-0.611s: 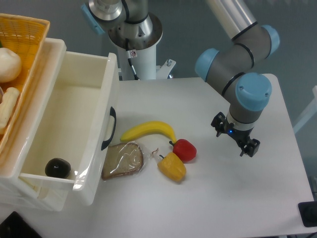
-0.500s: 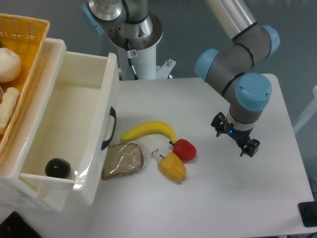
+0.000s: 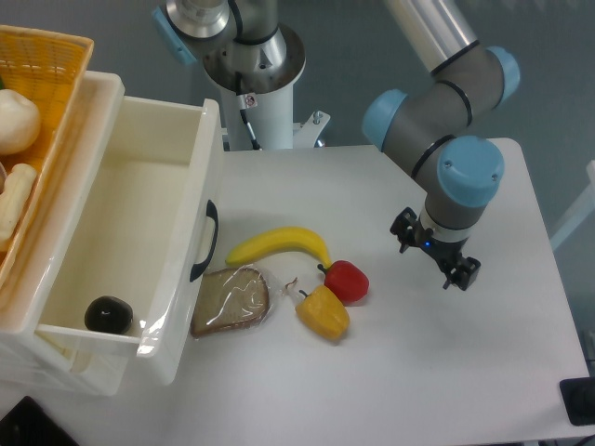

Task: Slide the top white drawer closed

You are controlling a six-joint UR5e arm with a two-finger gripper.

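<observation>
the top white drawer [image 3: 139, 232] stands pulled far out at the left, and the empty, spread-fingered gripper [image 3: 435, 257] risks sweeping the banana [image 3: 279, 244] against its front while crossing.

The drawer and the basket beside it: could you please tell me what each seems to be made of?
The drawer looks like moulded plastic: glossy white outside with light glare along its front edge, smooth cream walls inside, and a black, probably plastic, handle. The basket looks like woven wicker or a plastic imitation: yellow, with a visible weave along its rim.
</observation>
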